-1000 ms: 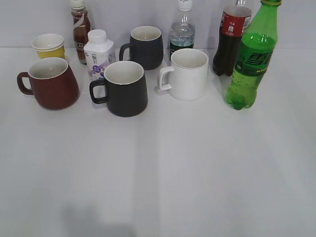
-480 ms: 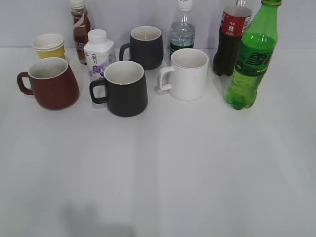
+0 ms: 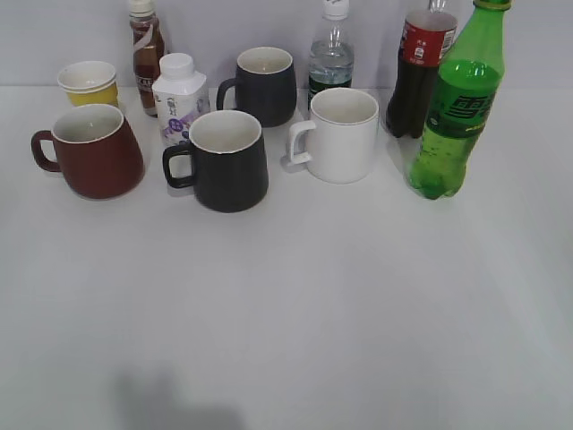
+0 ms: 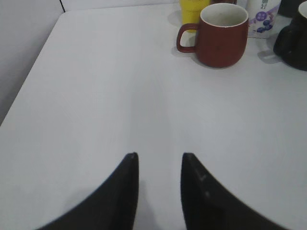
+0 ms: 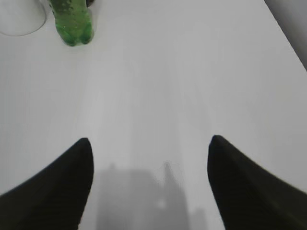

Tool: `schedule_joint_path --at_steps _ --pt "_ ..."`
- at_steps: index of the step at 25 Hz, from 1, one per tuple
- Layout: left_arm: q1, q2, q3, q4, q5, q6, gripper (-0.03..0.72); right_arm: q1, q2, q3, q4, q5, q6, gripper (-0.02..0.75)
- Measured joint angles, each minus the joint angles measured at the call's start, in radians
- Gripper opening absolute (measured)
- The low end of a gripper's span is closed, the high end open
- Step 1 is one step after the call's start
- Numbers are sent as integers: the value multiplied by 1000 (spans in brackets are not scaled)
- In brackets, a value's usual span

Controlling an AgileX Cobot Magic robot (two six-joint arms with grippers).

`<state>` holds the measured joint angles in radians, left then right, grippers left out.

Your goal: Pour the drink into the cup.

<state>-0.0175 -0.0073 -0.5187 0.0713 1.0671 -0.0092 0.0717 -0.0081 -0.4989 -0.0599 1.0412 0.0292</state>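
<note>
The green soda bottle stands upright at the back right of the white table; its base shows at the top left of the right wrist view. The red-brown mug stands at the back left, handle to the left, and shows in the left wrist view. My left gripper is open and empty over bare table, well short of the mug. My right gripper is wide open and empty, well short of the bottle. Neither gripper shows in the exterior view.
Two black mugs, a white mug, a cola bottle, a clear bottle, a brown bottle, a white milk bottle and a yellow cup stand in the back rows. The table's left edge is near.
</note>
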Motion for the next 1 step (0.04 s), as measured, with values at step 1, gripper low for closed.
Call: schedule_joint_path --at_steps 1 --pt "0 0 0 0 0 0 240 0 0 0 0 0 0 554"
